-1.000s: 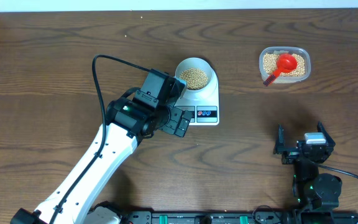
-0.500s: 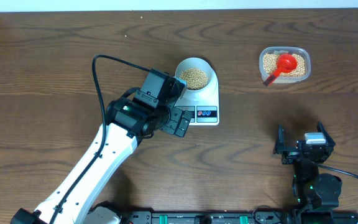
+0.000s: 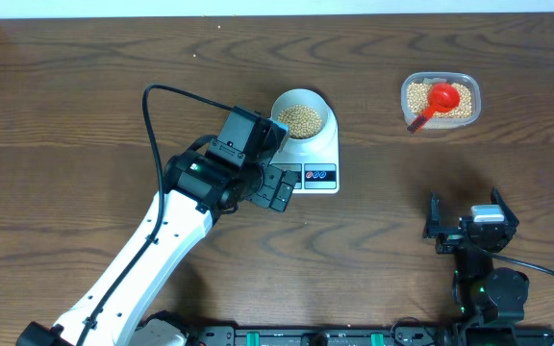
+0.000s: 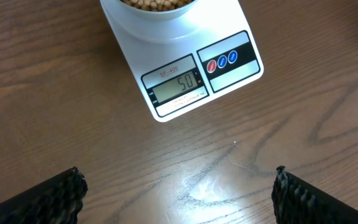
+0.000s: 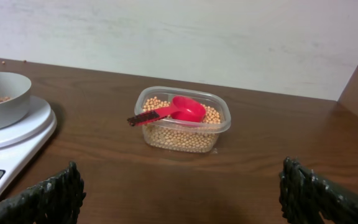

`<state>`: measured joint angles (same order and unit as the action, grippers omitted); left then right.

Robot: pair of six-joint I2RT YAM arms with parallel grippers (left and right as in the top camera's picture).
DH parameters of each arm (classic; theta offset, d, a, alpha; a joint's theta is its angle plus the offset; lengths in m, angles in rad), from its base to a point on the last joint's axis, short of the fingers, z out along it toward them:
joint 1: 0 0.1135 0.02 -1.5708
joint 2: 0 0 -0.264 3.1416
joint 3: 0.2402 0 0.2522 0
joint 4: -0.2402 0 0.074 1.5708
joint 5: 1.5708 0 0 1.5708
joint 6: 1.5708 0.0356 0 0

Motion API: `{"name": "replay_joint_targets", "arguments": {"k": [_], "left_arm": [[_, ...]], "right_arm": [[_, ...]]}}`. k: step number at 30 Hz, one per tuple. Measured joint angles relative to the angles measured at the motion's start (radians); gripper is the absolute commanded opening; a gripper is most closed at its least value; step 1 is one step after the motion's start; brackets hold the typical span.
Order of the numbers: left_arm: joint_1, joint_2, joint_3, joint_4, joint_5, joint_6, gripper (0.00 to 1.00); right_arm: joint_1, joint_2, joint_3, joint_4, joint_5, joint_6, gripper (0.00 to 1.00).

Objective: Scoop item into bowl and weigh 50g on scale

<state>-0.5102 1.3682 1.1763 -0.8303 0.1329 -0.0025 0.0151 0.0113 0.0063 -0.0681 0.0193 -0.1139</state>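
The white scale (image 3: 327, 151) stands mid-table with the pale bowl (image 3: 329, 117) on its platform. Tan beans (image 3: 303, 119) fill the bowl. In the left wrist view the scale (image 4: 229, 37) shows 50 on its display (image 4: 178, 84), below the bowl (image 4: 160, 22). My left gripper (image 3: 277, 187) (image 4: 179, 196) hangs open over bare wood just in front of the scale, holding nothing. My right gripper (image 3: 469, 226) (image 5: 179, 193) is open and empty near the front right, facing the clear tub of beans.
A clear plastic tub (image 3: 471, 94) (image 5: 222, 121) of beans stands at the back right. A red scoop (image 3: 439, 98) (image 5: 182, 110) rests in it, handle toward the scale. The left arm's cable (image 3: 147, 115) loops over the table on the left.
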Motion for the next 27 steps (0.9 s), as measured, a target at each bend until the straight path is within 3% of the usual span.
{"name": "replay_joint_targets", "arguments": {"k": [15,16,18,27], "left_arm": [[0.000,0.000,0.000,0.000,0.000,0.000,0.98],[0.000,0.000,0.000,0.000,0.000,0.000,0.92],[0.000,0.000,0.000,0.000,0.000,0.004,0.98],[0.000,-0.066,-0.004,0.053,-0.012,0.003,0.98]], "right_arm": [[0.000,0.000,0.000,0.000,0.000,0.000,0.99],[0.000,0.000,0.000,0.000,0.000,0.000,0.99],[0.000,0.000,0.000,0.000,0.000,0.000,0.99],[0.000,0.000,0.000,0.000,0.000,0.000,0.99]]}}
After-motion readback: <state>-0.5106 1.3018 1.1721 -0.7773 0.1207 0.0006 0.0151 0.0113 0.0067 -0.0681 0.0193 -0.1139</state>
